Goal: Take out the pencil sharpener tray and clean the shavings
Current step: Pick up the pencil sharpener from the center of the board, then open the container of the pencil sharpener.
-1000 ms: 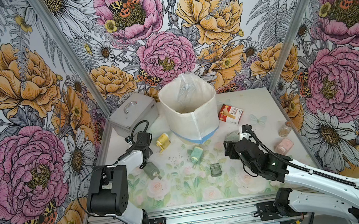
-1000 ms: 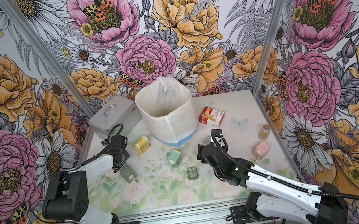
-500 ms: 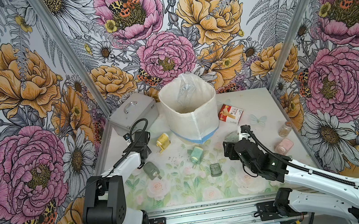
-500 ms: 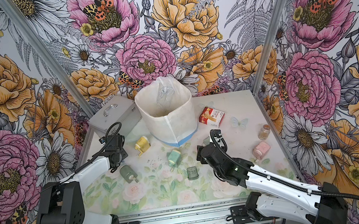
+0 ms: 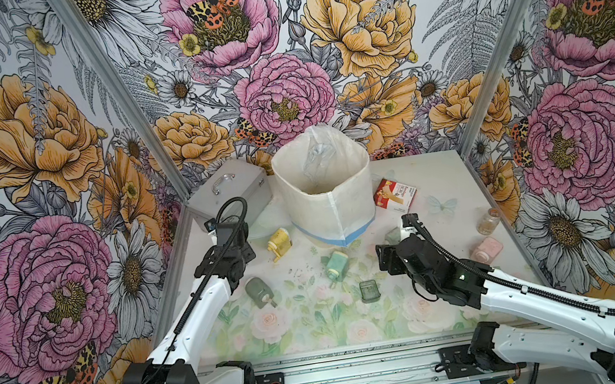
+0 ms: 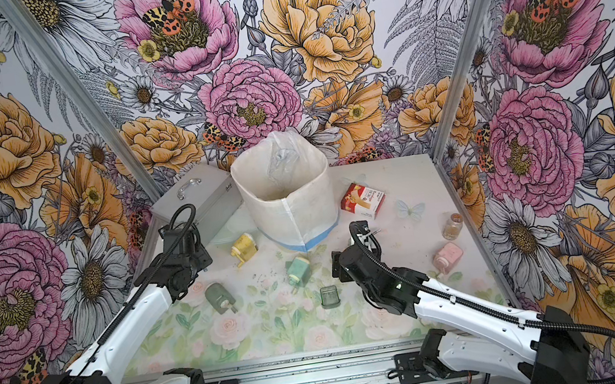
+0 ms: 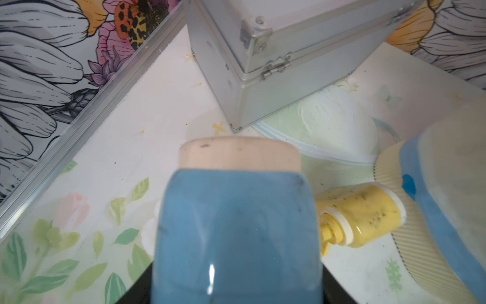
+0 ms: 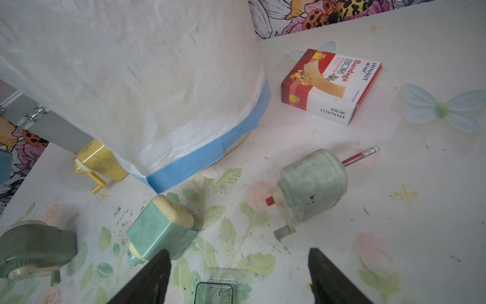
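The clear green tray (image 5: 368, 289) (image 6: 329, 296) (image 8: 217, 292) lies alone on the floral mat, apart from the teal pencil sharpener (image 5: 335, 263) (image 8: 163, 229). Dark shavings (image 5: 301, 273) (image 8: 123, 213) speckle the mat around them. My right gripper (image 8: 239, 251) hangs open well above the table, off to the side of the tray, with nothing between its fingers; in a top view it (image 5: 383, 260) sits right of the tray. My left gripper (image 5: 228, 234) is at the back left, near the metal case, shut on a blue block with a pale beige end (image 7: 236, 215) that hides its jaws.
A white lined bin (image 5: 324, 194) stands at the back centre and a metal case (image 5: 228, 192) to its left. A yellow sharpener (image 5: 279, 242), a dark green one (image 5: 257, 290) and a pale green one (image 8: 313, 184) lie around. At the right are a bandage box (image 5: 396, 195), a jar (image 5: 486, 221) and a pink bottle (image 5: 486, 251).
My left arm has risen, lifting the blue block higher above the table. The right arm and the tray have stayed put.
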Controlling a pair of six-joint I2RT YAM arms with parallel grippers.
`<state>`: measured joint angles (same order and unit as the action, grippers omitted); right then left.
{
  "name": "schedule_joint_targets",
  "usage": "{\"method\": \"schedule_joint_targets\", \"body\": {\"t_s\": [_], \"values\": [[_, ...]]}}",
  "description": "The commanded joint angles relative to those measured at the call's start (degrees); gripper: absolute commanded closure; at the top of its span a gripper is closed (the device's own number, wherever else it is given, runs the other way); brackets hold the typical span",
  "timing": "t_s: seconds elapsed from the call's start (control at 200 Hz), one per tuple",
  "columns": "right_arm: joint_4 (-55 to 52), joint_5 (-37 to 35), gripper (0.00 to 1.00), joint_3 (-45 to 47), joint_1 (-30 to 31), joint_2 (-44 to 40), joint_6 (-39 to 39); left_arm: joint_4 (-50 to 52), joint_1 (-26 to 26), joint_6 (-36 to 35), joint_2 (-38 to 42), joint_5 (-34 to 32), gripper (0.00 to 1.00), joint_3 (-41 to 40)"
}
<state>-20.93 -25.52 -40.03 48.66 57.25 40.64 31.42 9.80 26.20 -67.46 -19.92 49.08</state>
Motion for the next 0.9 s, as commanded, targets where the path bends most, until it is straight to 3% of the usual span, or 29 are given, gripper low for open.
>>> {"method": "schedule_joint_targets", "body": {"t_s": [0.0,0.285,0.555,0.896], "values": [[2.75,3.74,0.17,-1.87,-0.50,-1.27,-5.50,1.32,0.67,-3.75,3.17,6.05,1.00,1.90],[5.32,12.42,0.16,-2.16,-1.07,-1.18,-13.18,3.25,1.39,-7.80,6.94,19.23,1.00,3.69],[6.03,26.97,0.15,-4.28,-2.48,0.78,-19.64,2.89,3.29,-15.59,8.05,31.00,1.00,3.12],[6.05,40.00,0.14,-6.13,-2.90,3.07,-23.38,-0.40,4.17,-14.52,8.71,48.71,1.00,2.34]]}}
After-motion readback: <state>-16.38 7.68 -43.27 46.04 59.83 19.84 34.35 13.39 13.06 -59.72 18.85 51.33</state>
